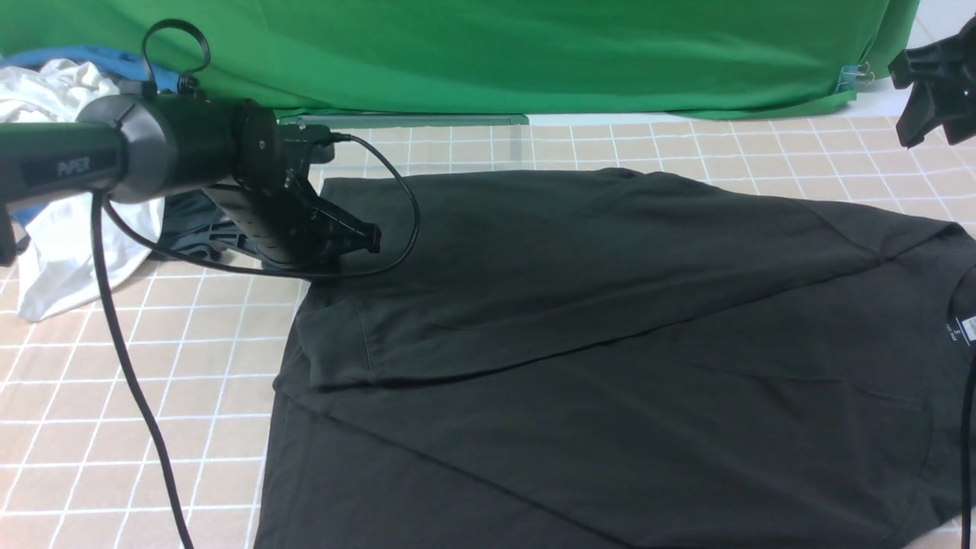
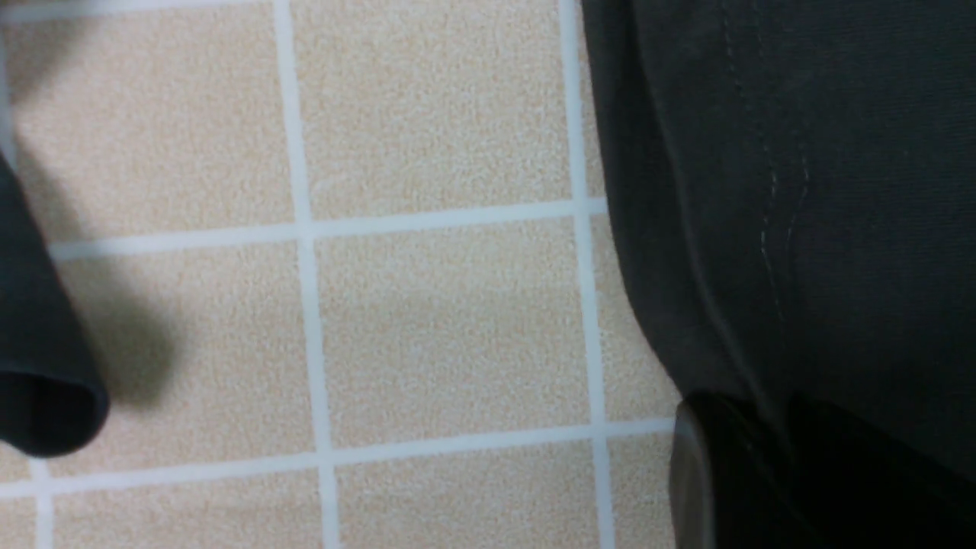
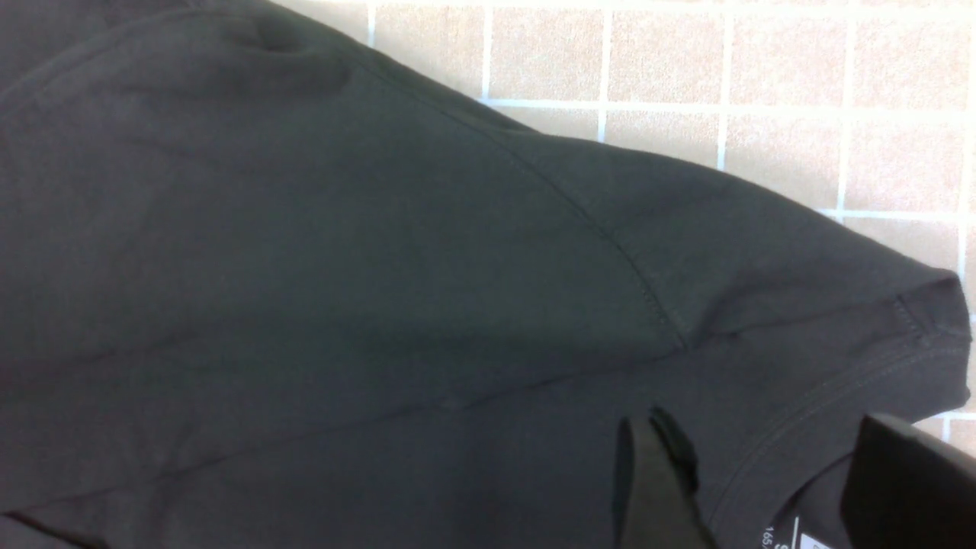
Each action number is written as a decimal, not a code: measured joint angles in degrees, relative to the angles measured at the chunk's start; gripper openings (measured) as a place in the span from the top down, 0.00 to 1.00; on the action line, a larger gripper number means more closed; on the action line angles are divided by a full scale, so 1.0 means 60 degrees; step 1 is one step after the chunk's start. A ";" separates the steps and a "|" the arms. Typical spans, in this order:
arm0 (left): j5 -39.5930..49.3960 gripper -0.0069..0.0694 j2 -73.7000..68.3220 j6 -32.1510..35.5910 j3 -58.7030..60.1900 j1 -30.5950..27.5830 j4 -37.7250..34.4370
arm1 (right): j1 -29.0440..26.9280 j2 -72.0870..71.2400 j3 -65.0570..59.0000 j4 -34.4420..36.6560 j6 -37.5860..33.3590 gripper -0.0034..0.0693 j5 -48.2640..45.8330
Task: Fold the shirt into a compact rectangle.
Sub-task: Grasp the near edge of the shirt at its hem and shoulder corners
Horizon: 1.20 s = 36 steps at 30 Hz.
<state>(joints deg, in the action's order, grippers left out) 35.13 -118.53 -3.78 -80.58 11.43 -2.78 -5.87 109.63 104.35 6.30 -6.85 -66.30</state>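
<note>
The black shirt point(image 1: 610, 328) lies spread on the tiled cloth, its far side folded over toward the middle, with the white neck label point(image 1: 968, 328) at the right edge. My left gripper point(image 1: 372, 236) sits low at the shirt's far-left edge. Its fingers are drawn together there, and the stitched hem point(image 2: 770, 229) runs down into them beside one grey finger pad point(image 2: 690, 473). My right gripper point(image 1: 934, 133) hangs raised at the far right. It is open above the collar point(image 3: 808, 427), and nothing lies between its two fingers point(image 3: 648, 488).
A white garment point(image 1: 46, 229), a smaller dark blue-grey thing point(image 1: 191, 221) and blue cloth point(image 1: 99, 57) are piled at the far left behind my left arm. Its cable point(image 1: 408, 221) loops over the shirt. A green backdrop point(image 1: 496, 53) closes the far side.
</note>
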 joint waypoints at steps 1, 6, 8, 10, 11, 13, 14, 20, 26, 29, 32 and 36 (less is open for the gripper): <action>0.0000 0.86 0.0012 0.0000 0.0000 0.0000 -0.0020 | 0.0000 0.0000 0.0000 0.0000 -0.0012 0.43 0.0000; 0.0220 0.88 0.0327 -0.0010 0.0013 -0.0118 -0.0020 | 0.0000 0.0000 0.0000 0.0000 -0.0071 0.43 -0.0009; 0.0410 0.88 0.0610 -0.0062 0.0013 -0.0288 0.0085 | 0.0000 -0.0018 0.0000 0.0000 -0.0071 0.43 -0.0009; 0.0574 0.88 0.0823 -0.0120 0.0013 -0.0458 0.0198 | 0.0000 -0.0042 0.0000 0.0000 -0.0071 0.43 -0.0019; 0.0649 0.88 0.0935 -0.0120 0.0013 -0.0572 0.0296 | 0.0000 -0.0051 0.0000 0.0000 -0.0071 0.43 -0.0029; 0.0702 0.88 0.1071 -0.0120 0.0013 -0.0827 0.0517 | 0.0000 -0.0061 0.0000 0.0000 -0.0071 0.43 -0.0038; 0.0692 0.88 0.1098 -0.0120 0.0013 -0.0929 0.0630 | 0.0000 -0.0061 0.0000 0.0000 -0.0071 0.43 -0.0038; 0.0673 0.88 0.1058 -0.0090 0.0013 -0.1281 0.1502 | 0.0000 -0.0061 0.0000 0.0000 -0.0071 0.43 -0.0211; 0.0488 0.81 0.1041 0.0035 -0.0065 -0.1366 0.1943 | 0.0000 -0.0104 0.0000 0.0000 -0.0071 0.43 -0.0529; 0.1044 0.72 0.1041 0.0042 -0.0517 -0.1407 0.2113 | 0.0000 -0.0396 0.0000 0.0000 -0.0082 0.43 -0.0537; 0.2170 0.62 0.1113 0.0096 -0.1218 -0.1419 0.2135 | 0.0000 -0.0934 0.0000 0.0000 -0.0104 0.44 -0.0547; 0.3708 0.61 0.1939 0.0133 -0.1830 -0.1419 0.2124 | 0.0000 -0.2331 -0.0370 0.0000 -0.0114 0.56 -0.0530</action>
<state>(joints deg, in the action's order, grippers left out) 57.37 -106.90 -2.99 -91.56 2.92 9.97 -5.87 95.65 102.13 6.30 -7.54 -69.48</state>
